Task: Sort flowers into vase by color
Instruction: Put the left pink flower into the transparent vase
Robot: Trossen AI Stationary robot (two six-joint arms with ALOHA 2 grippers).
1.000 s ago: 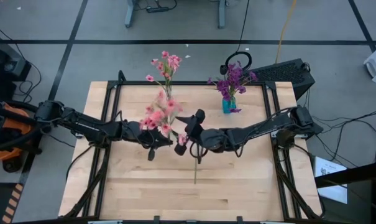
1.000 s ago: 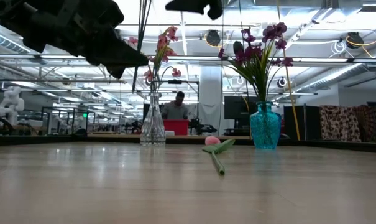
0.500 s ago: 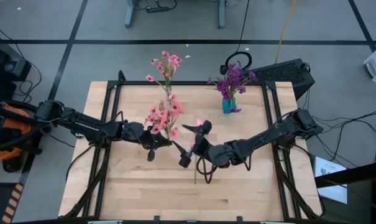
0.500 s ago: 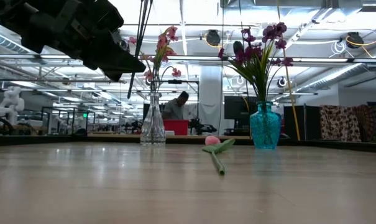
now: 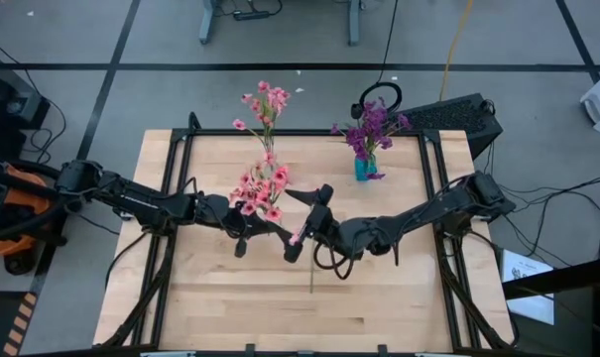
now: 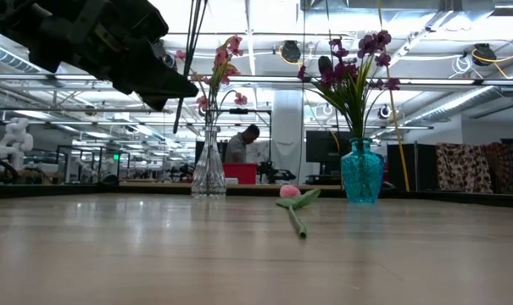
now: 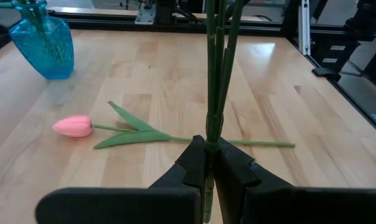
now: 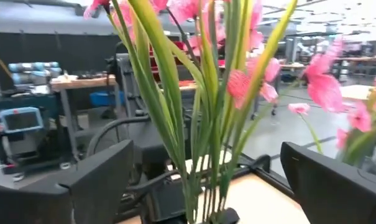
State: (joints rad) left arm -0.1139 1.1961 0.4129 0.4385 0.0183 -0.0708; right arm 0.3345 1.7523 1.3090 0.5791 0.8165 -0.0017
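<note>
Purple sprays (image 5: pixel 371 125) fill the blue vase (image 5: pixel 364 168); one pink spray (image 5: pixel 267 105) stands in the clear vase (image 6: pixel 209 167). Left gripper (image 7: pixel 210 163) holds another pink spray (image 5: pixel 260 188) aloft, jaws clamped on its stems — right gripper (image 5: pixel 306 226) beside it, jaws apart. A pink tulip (image 7: pixel 76 126) remains on the table (image 5: pixel 220 297).

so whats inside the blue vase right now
Purple flowers stand in the blue vase, green stems showing through the glass. Whether it holds water cannot be seen. The pink tulip lies outside on the table.
</note>
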